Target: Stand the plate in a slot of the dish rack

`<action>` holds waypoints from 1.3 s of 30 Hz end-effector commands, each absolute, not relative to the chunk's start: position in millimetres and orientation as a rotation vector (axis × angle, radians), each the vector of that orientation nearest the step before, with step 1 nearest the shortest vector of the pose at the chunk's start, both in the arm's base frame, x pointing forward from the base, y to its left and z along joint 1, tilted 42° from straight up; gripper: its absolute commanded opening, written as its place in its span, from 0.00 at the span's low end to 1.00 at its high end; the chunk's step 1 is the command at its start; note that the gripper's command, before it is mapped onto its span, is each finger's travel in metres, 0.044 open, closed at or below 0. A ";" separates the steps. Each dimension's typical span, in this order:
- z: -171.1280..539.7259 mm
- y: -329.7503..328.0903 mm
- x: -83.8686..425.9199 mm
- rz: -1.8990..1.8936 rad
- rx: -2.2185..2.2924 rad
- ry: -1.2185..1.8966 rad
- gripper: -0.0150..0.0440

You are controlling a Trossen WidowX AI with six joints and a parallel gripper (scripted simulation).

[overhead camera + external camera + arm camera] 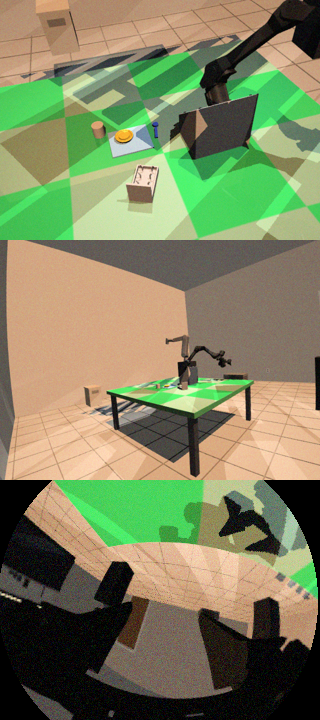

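Observation:
The yellow round plate (124,135) (166,385) lies flat on a light blue mat (130,150). The small beige dish rack (139,192) (184,385) stands on the table in front of the mat in the top view, with short rails inside and no plate in it. My gripper (166,611) is open and empty; its two dark fingers stand wide apart in the wrist view. In the exterior view the arm holds it high at the right, far from plate and rack. Its fingers are not visible in the top view.
A tan cylinder (98,129) (158,386) stands just left of the mat. A small blue utensil (155,131) lies at its right. A large dark upright panel (222,129) stands right of the rack and mat, hiding part of the table and the arm behind it.

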State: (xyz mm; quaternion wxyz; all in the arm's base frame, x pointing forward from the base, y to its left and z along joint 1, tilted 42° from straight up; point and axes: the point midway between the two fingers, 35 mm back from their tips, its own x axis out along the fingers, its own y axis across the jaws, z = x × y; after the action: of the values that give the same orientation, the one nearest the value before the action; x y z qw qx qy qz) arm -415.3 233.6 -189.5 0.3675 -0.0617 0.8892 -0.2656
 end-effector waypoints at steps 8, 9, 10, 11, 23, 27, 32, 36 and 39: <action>-183.6 291.9 -369.6 -0.553 0.010 2.265 0.93; -182.3 302.5 -359.1 -0.529 0.040 2.256 0.93; -180.9 312.6 -348.1 -0.504 0.069 2.245 0.93; -178.3 323.9 -337.8 -0.474 0.097 2.238 0.93; -143.4 423.6 -185.3 -0.175 0.332 2.038 0.93; -130.1 439.7 -126.3 -0.109 0.365 1.939 0.93; -116.2 443.2 -49.4 -0.063 0.369 1.803 0.93; -104.1 435.3 11.1 -0.047 0.345 1.696 0.93; -93.1 424.8 54.8 -0.043 0.316 1.621 0.93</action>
State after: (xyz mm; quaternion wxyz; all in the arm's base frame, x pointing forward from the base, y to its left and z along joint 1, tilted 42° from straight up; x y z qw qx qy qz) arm 7.7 437.1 -106.3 0.6437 0.1541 0.7493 -0.0229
